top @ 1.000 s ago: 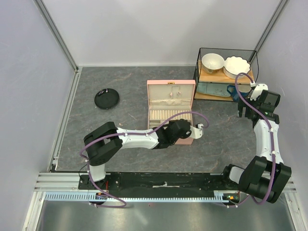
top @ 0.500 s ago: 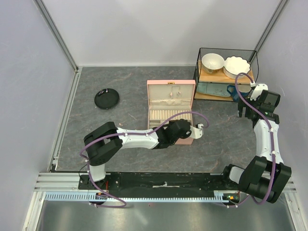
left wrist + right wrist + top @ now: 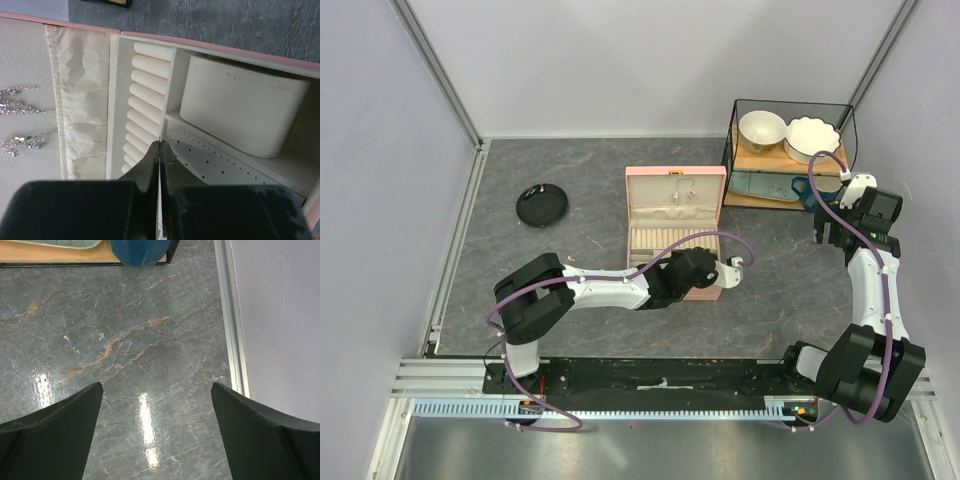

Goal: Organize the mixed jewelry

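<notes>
The pink jewelry box [image 3: 676, 180] lies open at the table's middle, and its cream inside shows in the left wrist view [image 3: 115, 75]. Pale glittering jewelry pieces [image 3: 20, 100] hang on the lid lining, seen as specks from above [image 3: 680, 196]. My left gripper [image 3: 160, 143] is over the box [image 3: 698, 272], at the edge between the ring rolls [image 3: 145, 95] and the perforated earring panel [image 3: 215, 160]. Its jaws are pressed together on a tiny pale metallic piece with a thin pin at their tips. My right gripper [image 3: 157, 390] is open and empty above bare table, far right [image 3: 828, 232].
A black round dish [image 3: 541, 206] sits at the left. A wire rack [image 3: 790, 150] with two white bowls stands at the back right, with a blue object [image 3: 139, 251] at its foot. A metal rail [image 3: 231, 315] and the wall run close to the right gripper.
</notes>
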